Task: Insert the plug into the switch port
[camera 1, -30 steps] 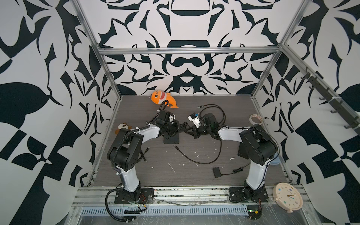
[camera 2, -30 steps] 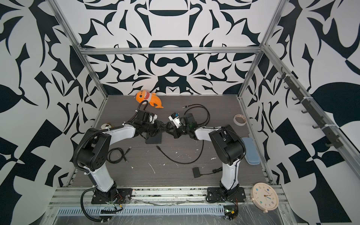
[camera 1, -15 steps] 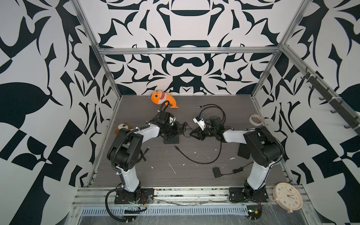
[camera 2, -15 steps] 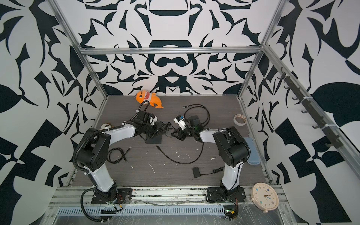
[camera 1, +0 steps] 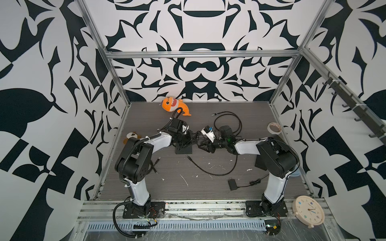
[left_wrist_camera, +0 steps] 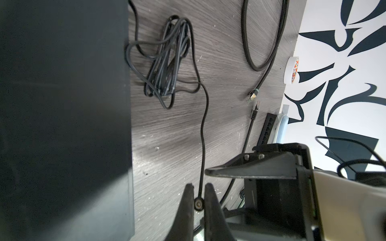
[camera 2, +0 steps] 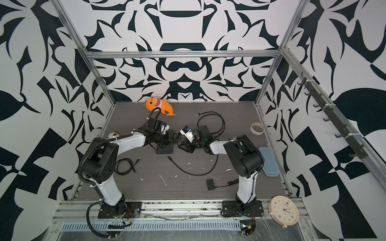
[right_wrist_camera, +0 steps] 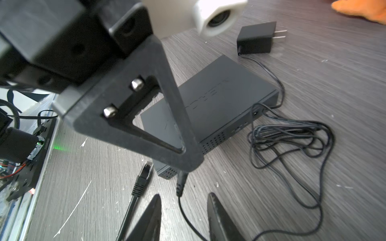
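The black switch [camera 1: 184, 150] [camera 2: 166, 149] lies flat mid-table; the right wrist view shows its port side [right_wrist_camera: 219, 100] with a small round socket [right_wrist_camera: 255, 113]. My left gripper [left_wrist_camera: 198, 187] [camera 1: 189, 137] is shut on the thin black barrel plug [left_wrist_camera: 198, 204], seen end-on between its tips. In the right wrist view the plug's sleeve [right_wrist_camera: 180, 183] sticks out below the left finger, just off the switch's near corner. My right gripper [right_wrist_camera: 183, 198] [camera 1: 203, 145] stands open astride the plug's cord, touching nothing. The cord runs to a loose coil [right_wrist_camera: 292, 141] and a power adapter [right_wrist_camera: 255, 39].
An Ethernet plug [right_wrist_camera: 146, 171] lies beside the switch corner, and its cable [camera 1: 208, 169] curves across the table. An orange plush fish [camera 1: 174, 105] lies at the back, a tape roll [camera 1: 274, 127] at the right, a second adapter [camera 1: 232, 184] near the front, and a blue case [camera 2: 269, 160] by the right arm.
My right gripper has opened and let go of the cord, and its arm has shifted slightly. The left gripper keeps the plug and has hardly moved.
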### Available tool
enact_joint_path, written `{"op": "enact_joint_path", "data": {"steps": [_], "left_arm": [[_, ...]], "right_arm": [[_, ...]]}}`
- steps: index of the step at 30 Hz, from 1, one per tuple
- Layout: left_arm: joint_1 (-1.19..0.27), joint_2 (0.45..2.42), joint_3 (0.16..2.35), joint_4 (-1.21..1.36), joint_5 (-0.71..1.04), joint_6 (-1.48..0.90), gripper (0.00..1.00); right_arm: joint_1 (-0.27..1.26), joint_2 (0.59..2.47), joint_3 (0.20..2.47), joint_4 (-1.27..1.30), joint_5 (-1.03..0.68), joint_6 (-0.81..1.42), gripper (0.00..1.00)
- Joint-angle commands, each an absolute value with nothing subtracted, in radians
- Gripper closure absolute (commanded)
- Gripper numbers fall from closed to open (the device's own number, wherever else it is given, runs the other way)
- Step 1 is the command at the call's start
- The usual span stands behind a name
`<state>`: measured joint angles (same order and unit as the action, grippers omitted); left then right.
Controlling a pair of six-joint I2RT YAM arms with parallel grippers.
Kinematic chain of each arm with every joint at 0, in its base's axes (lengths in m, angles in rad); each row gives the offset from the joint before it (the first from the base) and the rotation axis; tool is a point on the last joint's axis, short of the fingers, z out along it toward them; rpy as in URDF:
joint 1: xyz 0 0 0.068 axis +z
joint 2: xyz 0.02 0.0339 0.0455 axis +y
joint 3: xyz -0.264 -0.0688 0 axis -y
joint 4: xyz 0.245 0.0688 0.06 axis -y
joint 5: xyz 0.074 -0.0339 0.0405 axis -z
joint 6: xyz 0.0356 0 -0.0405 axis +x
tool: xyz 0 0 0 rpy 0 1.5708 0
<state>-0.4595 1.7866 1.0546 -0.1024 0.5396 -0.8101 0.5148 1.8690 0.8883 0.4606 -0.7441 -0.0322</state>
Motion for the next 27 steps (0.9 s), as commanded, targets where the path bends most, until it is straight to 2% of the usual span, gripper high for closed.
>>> {"op": "enact_joint_path", "data": {"steps": [1, 21, 27], "left_arm": [[-0.465, 1.758, 1.087, -0.132, 0.543, -0.798, 0.95], [-0.478, 1.769, 1.097, -0.123, 0.551, -0.806, 0.95], [-0.480, 1.772, 1.088, -0.123, 0.543, -0.808, 0.95]], "right_arm": [[0.517, 1.864, 0.920, 0.485, -0.747, -0.053, 0.62], [0.530, 1.902, 0.972, 0.479, -0.705, -0.025, 0.85], [0.530, 1.901, 0.968, 0.502, -0.693, 0.004, 0.83]]}}
